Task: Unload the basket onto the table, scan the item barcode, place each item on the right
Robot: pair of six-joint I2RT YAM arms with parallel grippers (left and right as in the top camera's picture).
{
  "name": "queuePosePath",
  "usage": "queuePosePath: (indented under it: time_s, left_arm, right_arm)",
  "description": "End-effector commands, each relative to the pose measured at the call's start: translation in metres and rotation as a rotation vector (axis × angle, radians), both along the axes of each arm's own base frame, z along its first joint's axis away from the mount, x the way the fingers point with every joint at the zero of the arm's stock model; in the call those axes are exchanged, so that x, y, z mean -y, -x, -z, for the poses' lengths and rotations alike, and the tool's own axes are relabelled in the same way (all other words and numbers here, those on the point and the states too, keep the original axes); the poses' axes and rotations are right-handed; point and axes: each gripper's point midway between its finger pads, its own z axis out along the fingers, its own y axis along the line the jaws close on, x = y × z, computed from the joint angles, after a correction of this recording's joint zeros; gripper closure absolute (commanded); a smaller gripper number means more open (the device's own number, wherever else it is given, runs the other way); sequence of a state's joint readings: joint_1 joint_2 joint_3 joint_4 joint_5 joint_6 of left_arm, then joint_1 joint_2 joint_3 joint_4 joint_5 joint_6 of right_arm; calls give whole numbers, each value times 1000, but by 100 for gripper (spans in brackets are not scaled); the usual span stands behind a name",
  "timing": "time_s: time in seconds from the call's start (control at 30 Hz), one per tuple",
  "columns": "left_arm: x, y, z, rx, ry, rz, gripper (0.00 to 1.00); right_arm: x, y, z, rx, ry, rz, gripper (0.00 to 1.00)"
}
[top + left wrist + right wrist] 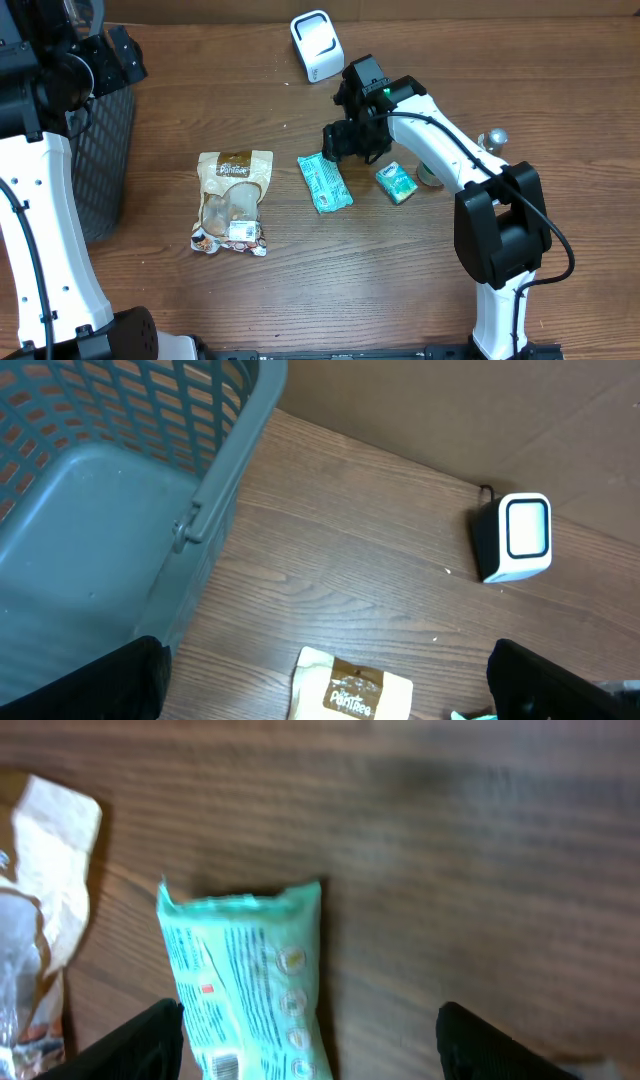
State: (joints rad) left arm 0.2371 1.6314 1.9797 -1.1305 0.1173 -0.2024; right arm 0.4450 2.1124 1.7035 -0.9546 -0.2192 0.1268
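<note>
A light green packet (325, 183) lies flat on the wooden table, its printed side and a small barcode (224, 1065) facing up in the right wrist view. My right gripper (350, 143) hovers just behind it, open, the packet (245, 980) lying near its left finger and gripped by neither. The white barcode scanner (316, 45) stands at the back of the table, its window (526, 528) showing in the left wrist view. My left gripper (325, 658) is wide open and empty, high beside the basket (120, 510).
A tan snack pouch (233, 198) lies left of the green packet. A smaller green pack (397, 183) and a round object (432, 176) sit by the right arm. The grey mesh basket (100, 150) stands at the left edge.
</note>
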Motion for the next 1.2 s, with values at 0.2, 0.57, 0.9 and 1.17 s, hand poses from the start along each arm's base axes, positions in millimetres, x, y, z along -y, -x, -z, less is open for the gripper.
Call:
queuePosePath:
  time_s: [0.2,0.57,0.9,1.17]
  left_arm:
    - [1,-2,-9,23,-13,17,0]
    - [1,-2,-9,23,-13,17,0]
    - [1,-2,-9,23,-13,17,0]
    - [1,-2,-9,23,-13,17,1]
  right_arm:
    - [-20,-13,-24,140,-80,-200,18]
    - [-19,-12,6,111,-49,-271,16]
    - [-14,-3,62,-8,-10,-252,16]
    - [21,6,82,-104,171,-74,20]
